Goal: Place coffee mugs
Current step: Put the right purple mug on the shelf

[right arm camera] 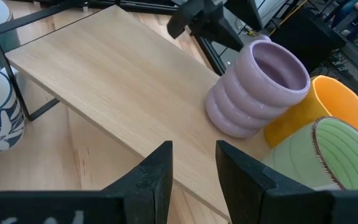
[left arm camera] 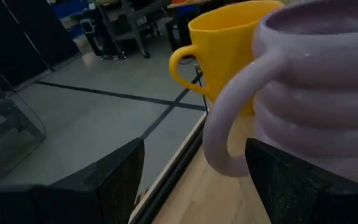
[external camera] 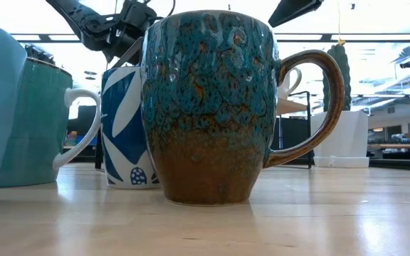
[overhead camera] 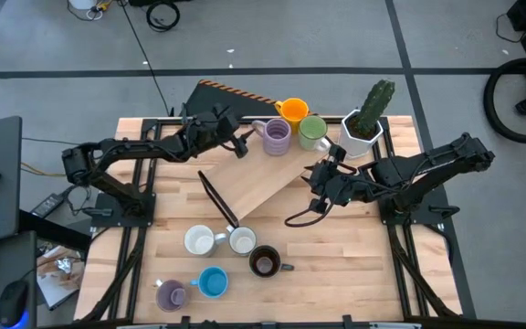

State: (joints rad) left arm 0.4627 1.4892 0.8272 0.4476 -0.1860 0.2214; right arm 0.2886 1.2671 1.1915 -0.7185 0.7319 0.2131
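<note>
Three coffee mugs stand by their bases on the far end of a raised wooden shelf: a ribbed purple one, an orange one and a green one. My left gripper is open and level at the purple mug's handle. The handle stands just beyond the two fingers without touching either. My right gripper hovers over the shelf's right side, its fingers a little apart with nothing between them. It points left across the shelf.
Several more mugs stand on the table's near part: a white one, a white-and-blue one, a dark brown one, a blue one and a purple one. A white cactus pot sits at the far right. A black cable loops beside the shelf.
</note>
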